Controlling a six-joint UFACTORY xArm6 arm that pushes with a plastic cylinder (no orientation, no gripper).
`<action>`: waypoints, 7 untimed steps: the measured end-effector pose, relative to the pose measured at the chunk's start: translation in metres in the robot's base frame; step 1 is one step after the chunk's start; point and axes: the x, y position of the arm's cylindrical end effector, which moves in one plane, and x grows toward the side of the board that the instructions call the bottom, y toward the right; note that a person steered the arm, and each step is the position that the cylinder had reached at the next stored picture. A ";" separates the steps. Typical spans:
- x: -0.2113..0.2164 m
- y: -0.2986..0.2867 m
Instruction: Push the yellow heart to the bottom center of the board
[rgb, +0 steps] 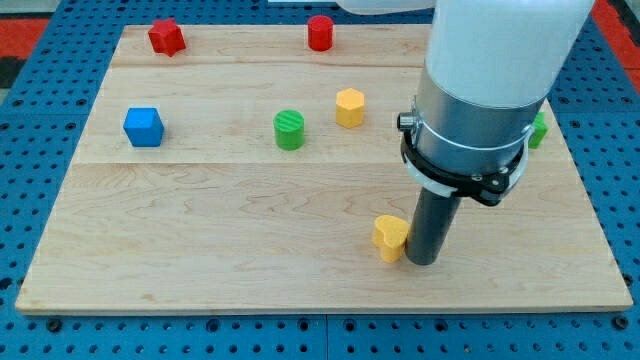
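Observation:
The yellow heart (389, 236) lies on the wooden board (220, 220), right of centre and near the view's bottom edge of the board. My tip (422, 261) rests on the board right beside the heart, on its right side, touching it or nearly so. The rod and the arm's white and grey body rise above it and hide part of the board's right side.
A yellow hexagon (349, 106) and a green cylinder (289, 129) stand in the middle. A blue cube (143, 126) is at the left. A red star-like block (166, 36) and a red cylinder (319, 32) are near the top edge. A green block (539, 130) peeks out behind the arm at the right.

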 end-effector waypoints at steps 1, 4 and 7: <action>0.000 -0.002; -0.030 -0.024; -0.015 -0.083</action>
